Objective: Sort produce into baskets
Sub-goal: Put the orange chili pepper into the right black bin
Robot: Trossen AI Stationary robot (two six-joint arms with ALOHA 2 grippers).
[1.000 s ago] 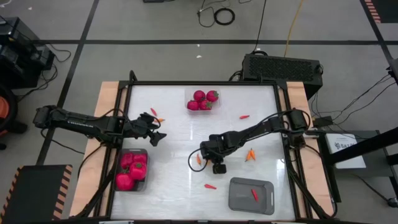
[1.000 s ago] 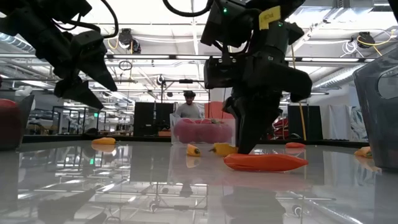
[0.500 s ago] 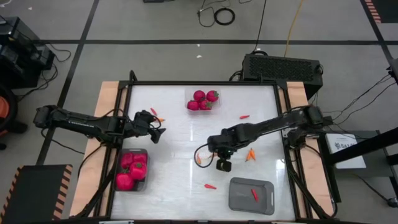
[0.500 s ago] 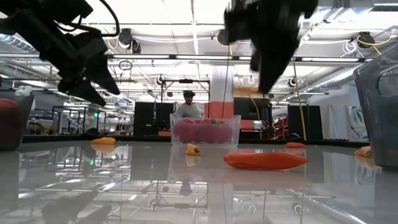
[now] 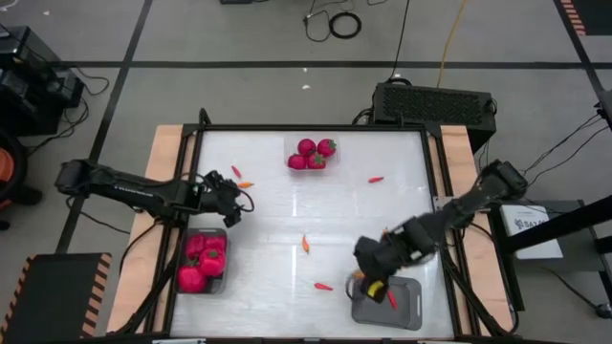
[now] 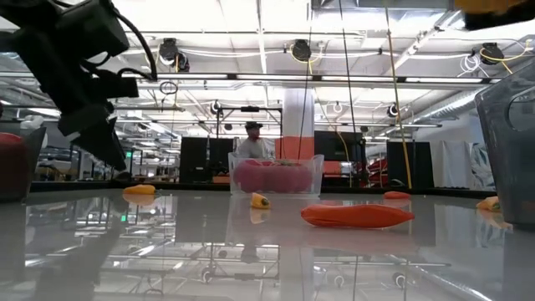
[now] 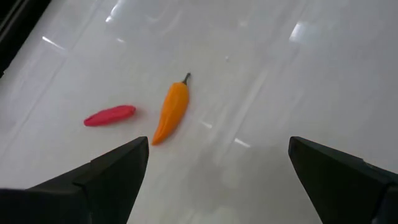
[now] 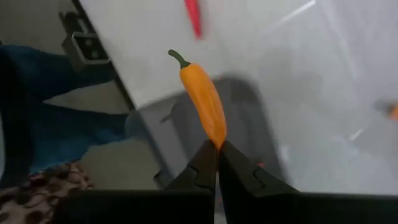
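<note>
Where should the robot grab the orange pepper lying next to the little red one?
Grip the orange pepper across its thick middle, coming straight down from above. It lies flat on the table, long and thin, and the red pepper sits apart, leaving room on both sides.

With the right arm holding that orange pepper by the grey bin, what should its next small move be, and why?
Probably carry on over the grey bin and open. The right gripper is shut on the orange pepper, hanging at the bin's far left corner, where a red pepper already lies.
</note>
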